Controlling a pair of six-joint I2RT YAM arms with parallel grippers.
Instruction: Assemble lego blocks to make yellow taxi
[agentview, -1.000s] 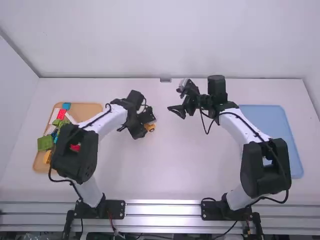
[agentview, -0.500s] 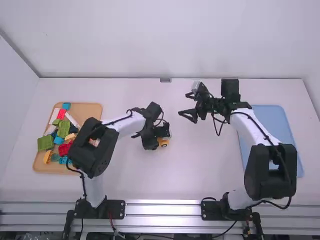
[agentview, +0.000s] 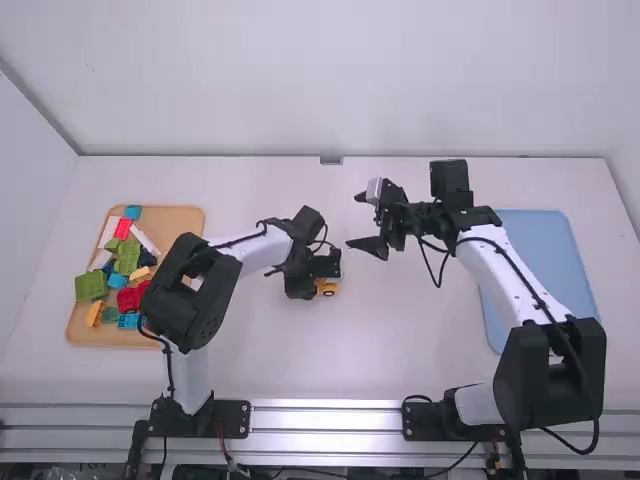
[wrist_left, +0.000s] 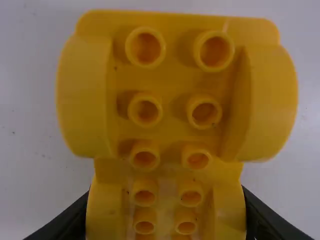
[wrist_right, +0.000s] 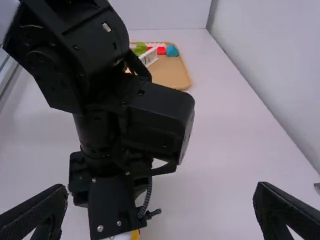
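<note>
Left of the table's middle, the yellow base (wrist_left: 172, 100) lies in the left gripper (agentview: 322, 272), whose fingers are drawn in on either side of it and bear on its flanks. The right gripper (agentview: 353, 220) stands a little behind and to the right of the piece, its fingers spread well apart with nothing between them; seen from there, the base lies nearer and a little left. The left arm (agentview: 262, 246) is plainly the nearer one, being the one that has it.

The base's long axis runs out from between the left fingers, the wider wheel end leading and the paired studs turned toward the left wrist. How that axis lies across the table is hard to tell from above, as is whether the base touches the tabletop.

The move that likely follows is steadying or setting down the base, so that the right gripper can take a free side or end. For that it would have to come nearer and left, and the left wrist, bulky and close over the piece, looks like the main obstacle; a straight approach could knock it.

On the far left, loose blocks crowd the tan tray (agentview: 185, 220): a red block (agentview: 130, 298), a green block (agentview: 89, 287) and a yellow block (agentview: 95, 314) among them. A blue tray (agentview: 545, 255) lies at the right, partly behind the right arm (agentview: 505, 270).
</note>
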